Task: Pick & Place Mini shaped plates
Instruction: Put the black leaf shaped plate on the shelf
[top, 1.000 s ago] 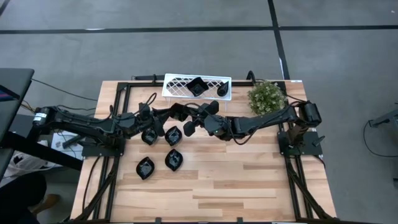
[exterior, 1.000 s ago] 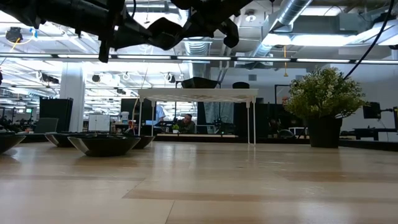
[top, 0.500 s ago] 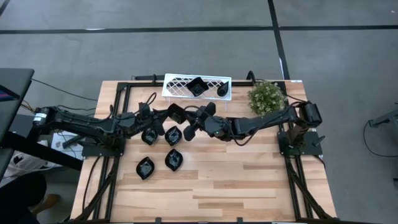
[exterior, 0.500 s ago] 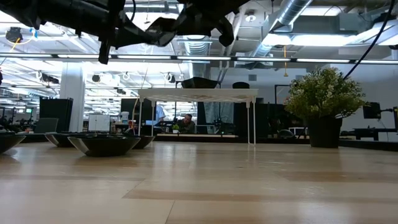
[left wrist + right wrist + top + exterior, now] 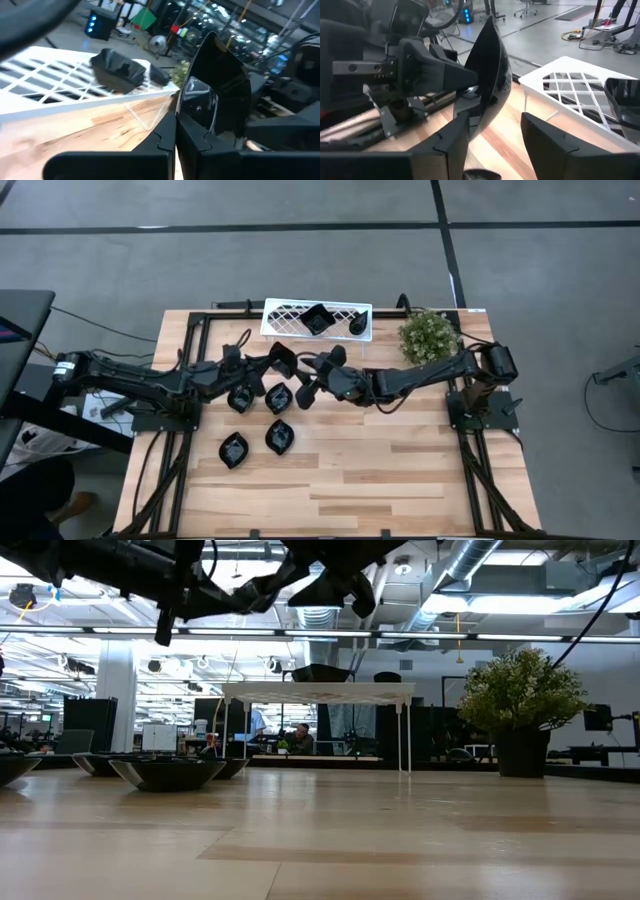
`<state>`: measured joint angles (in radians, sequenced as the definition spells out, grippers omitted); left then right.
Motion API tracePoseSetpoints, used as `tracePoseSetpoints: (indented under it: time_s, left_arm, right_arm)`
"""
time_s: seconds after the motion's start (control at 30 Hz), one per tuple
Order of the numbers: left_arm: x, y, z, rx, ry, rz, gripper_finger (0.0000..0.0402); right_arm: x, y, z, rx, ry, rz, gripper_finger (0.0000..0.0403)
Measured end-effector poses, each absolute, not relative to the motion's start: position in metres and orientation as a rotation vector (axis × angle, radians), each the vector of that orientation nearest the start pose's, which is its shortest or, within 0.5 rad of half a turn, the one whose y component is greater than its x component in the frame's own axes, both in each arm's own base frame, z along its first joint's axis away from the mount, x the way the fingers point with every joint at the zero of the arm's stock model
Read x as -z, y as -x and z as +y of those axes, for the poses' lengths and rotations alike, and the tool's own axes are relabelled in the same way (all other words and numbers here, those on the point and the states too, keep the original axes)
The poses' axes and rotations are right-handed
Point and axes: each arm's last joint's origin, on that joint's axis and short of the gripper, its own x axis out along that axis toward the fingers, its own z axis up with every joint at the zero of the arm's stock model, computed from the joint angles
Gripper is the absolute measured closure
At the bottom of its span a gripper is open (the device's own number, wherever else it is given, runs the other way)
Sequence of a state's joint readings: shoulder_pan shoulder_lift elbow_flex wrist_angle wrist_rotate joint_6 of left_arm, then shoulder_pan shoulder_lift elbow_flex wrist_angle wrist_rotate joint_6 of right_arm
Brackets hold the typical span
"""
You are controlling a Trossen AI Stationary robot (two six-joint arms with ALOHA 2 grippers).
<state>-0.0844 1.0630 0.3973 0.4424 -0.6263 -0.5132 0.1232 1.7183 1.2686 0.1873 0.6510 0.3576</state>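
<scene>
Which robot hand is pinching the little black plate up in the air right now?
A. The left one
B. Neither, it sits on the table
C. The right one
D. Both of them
A. The left gripper is clamped on the edge of the black plate, while the right gripper has its fingers spread apart with the plate clear of them.

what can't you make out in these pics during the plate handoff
- High view: the dark arms and grippers hide how the left gripper pinches the held plate.
- Low view: both grippers are cut off by the top edge.
- Left wrist view: the plate's full shape is cut off; only one glossy face shows.
- Low view: plates on the table overlap edge-on, so no count.
</scene>
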Motion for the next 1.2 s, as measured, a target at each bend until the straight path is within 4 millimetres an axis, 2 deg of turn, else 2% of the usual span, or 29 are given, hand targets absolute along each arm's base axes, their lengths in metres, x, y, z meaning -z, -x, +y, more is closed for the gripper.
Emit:
tracePoseSetpoints:
  time_s: [0.23, 0.33, 0.47, 0.57, 0.73, 0.93, 1.2]
  left_arm:
    - [-0.201, -0.208, 0.01, -0.657, 0.495, 0.123, 0.0398]
    - [-0.201, -0.207, 0.016, -0.646, 0.52, 0.133, 0.0398]
    - [-0.204, -0.208, 0.027, -0.587, 0.558, 0.156, 0.0399]
    - [-0.209, -0.21, 0.037, -0.545, 0.585, 0.208, 0.0399]
    - [-0.22, -0.209, 0.056, -0.597, 0.603, 0.328, 0.0399]
    - [-0.238, -0.206, 0.08, -0.618, 0.641, 0.311, 0.0399]
    - [-0.254, -0.196, 0.109, -0.682, 0.72, 0.344, 0.0399]
  right_arm:
    - [-0.296, -0.378, 0.043, 0.534, -0.213, 0.221, 0.0222]
    - [-0.304, -0.365, 0.047, 0.532, -0.184, 0.277, 0.0226]
    - [-0.308, -0.339, 0.043, 0.621, -0.178, 0.403, 0.0241]
    - [-0.307, -0.319, 0.037, 0.697, -0.205, 0.499, 0.0258]
    - [-0.31, -0.29, 0.027, 0.802, -0.282, 0.605, 0.0312]
    - [-0.323, -0.273, 0.028, 0.779, -0.264, 0.61, 0.0394]
    - [-0.328, -0.252, 0.026, 0.776, -0.219, 0.7, 0.0401]
